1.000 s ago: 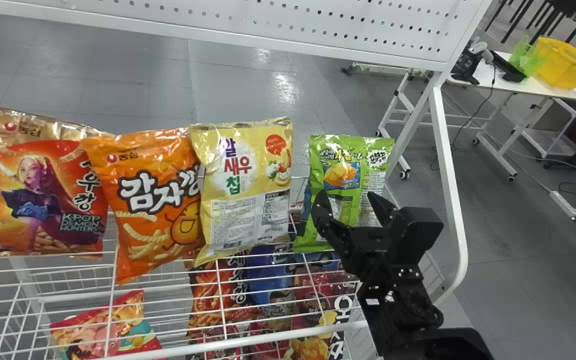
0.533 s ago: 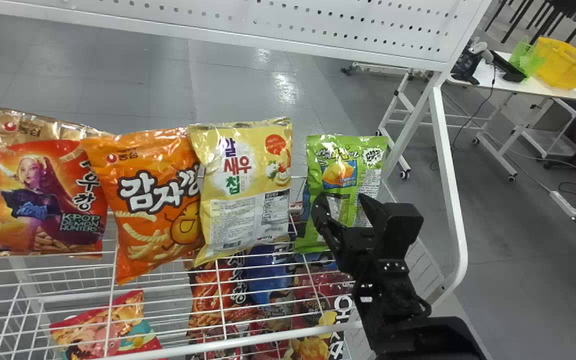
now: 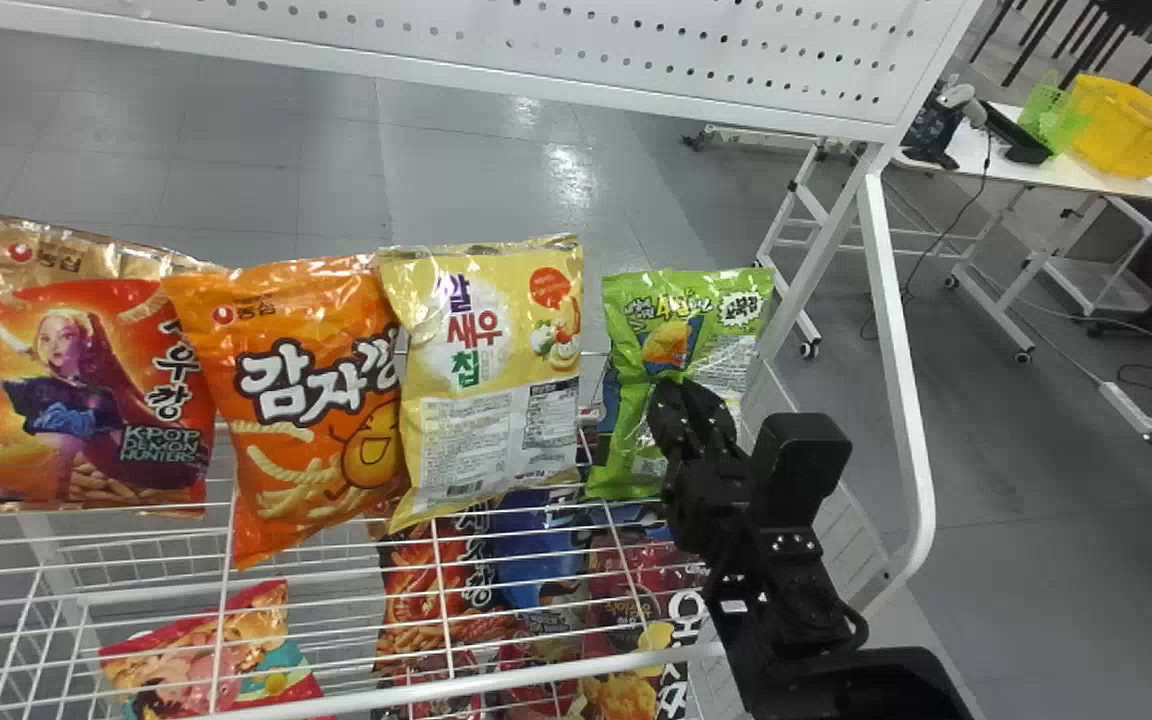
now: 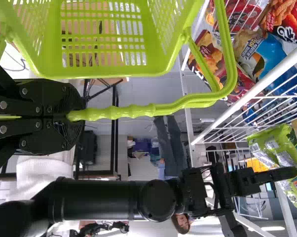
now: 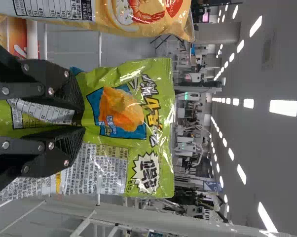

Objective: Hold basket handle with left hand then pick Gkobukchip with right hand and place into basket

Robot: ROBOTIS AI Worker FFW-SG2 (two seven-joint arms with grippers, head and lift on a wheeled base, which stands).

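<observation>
Where the right pincer (image 3: 693, 408) met the Gkobukchip (image 3: 681, 300): its jaws were closed on the green bag, packaging pinched between them
Bag's lie: the upper part stretched out past the pincer's tips, and the sides spread to its left and right
Yellow bag (image 3: 496, 430): it stood to the right pincer's left, near the jaws
Orange bag (image 3: 316, 380): it was farther left of that pincer, past the yellow one
Left pincer (image 4: 72, 116): it was clamped on the basket handle (image 4: 138, 111), with the green basket (image 4: 104, 73) near its jaws
</observation>
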